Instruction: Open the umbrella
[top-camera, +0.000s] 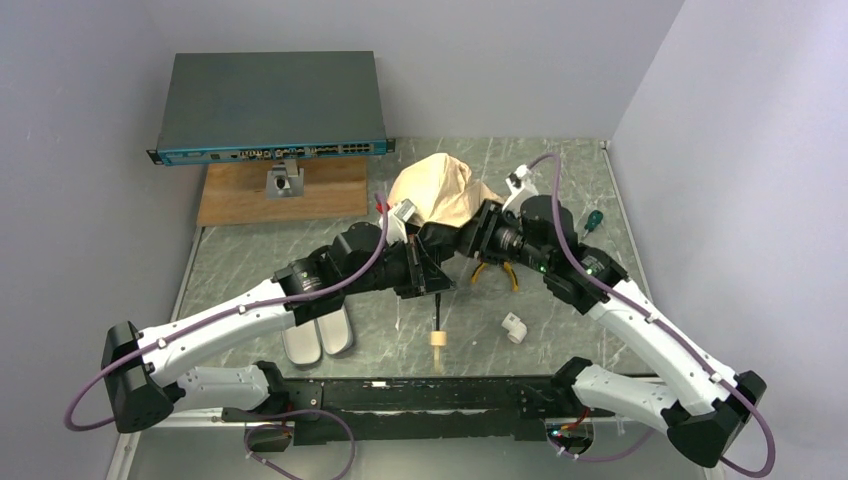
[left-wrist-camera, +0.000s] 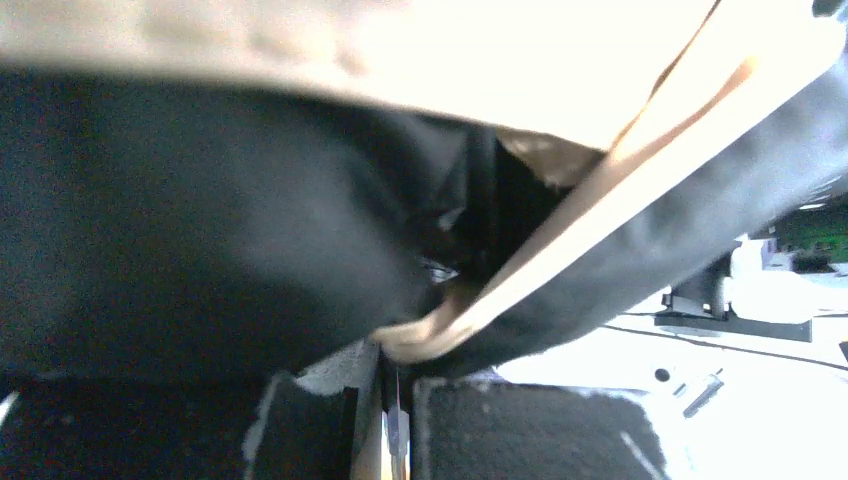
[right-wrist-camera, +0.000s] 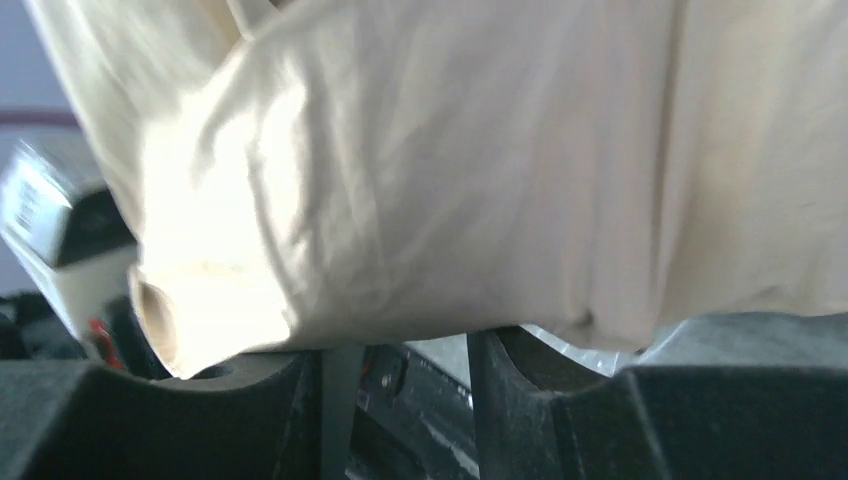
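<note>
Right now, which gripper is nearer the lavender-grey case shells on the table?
Left. The left gripper is at the umbrella shaft, beyond and right of the case shells; the right gripper is farther back, at the canopy.

The umbrella (top-camera: 440, 185) sits mid-table, behind the two case shells (top-camera: 335, 332)

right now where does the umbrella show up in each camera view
top external: the umbrella is a cream bundle just above the picture's centre.
left wrist: the umbrella fills the frame, cream along the top, black underside below.
right wrist: the umbrella covers most of the picture, cream side only.
shared landmark: its cream fabric, seen in all three.
</note>
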